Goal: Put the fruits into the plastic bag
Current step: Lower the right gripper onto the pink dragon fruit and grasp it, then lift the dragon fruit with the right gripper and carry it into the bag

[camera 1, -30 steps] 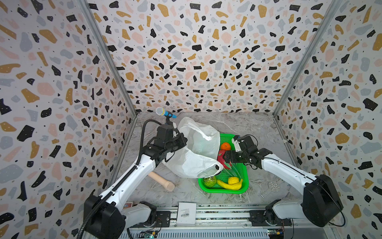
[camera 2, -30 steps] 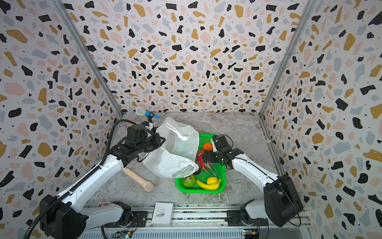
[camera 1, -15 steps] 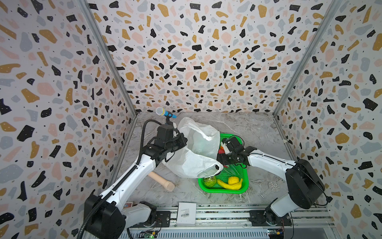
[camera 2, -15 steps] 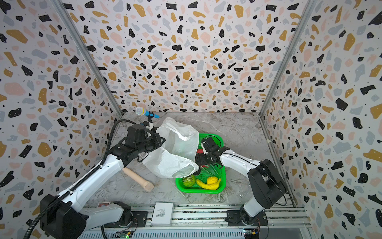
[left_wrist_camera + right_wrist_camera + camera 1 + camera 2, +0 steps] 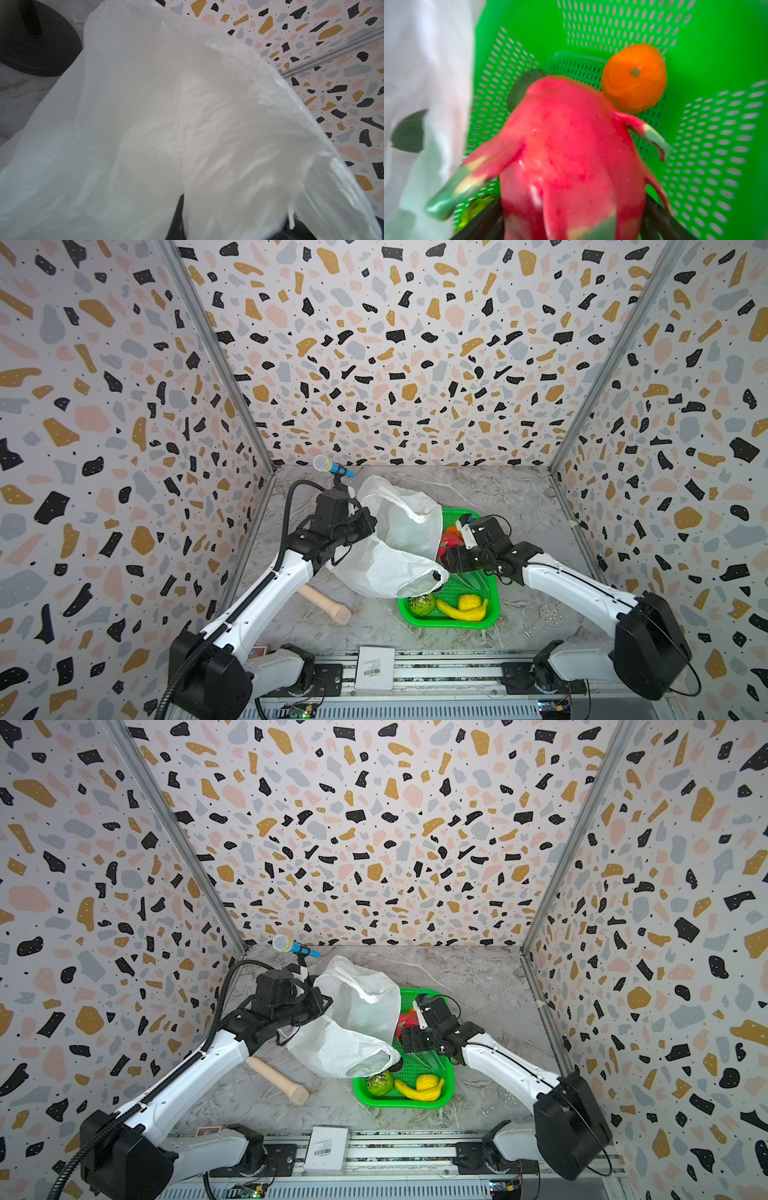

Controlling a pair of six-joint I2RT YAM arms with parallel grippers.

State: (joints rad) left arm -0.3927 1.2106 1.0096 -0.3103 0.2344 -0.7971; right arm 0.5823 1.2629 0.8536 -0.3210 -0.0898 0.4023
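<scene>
Plastic bag (image 5: 399,531) is the biggest worry. It hangs crumpled from the left gripper (image 5: 366,526), whose jaws are pressed together on the film at the bag's 9 o'clock edge. In both top views I can see an open mouth turned toward the fruits. A fruit pushed against its rim would probably shove the thin film away, or pull it out of that hold. One lobe of the bag also droops over the 9 o'clock side of the green mesh basket (image 5: 451,624), so an arm that rises there may catch it.

Dragon fruit (image 5: 571,155) comes next: it is smooth and wide, so it may slip, and its stiff leaf tips could hook the film. It sits in the basket's 11 o'clock corner, directly between the jaws of the right gripper (image 5: 449,559). These stand wide, one finger against each flank, and pinch it as far as the blurred wrist view shows. In a top view the orange (image 5: 454,530) lies just beside it at about 1 o'clock, outside the jaws.
</scene>
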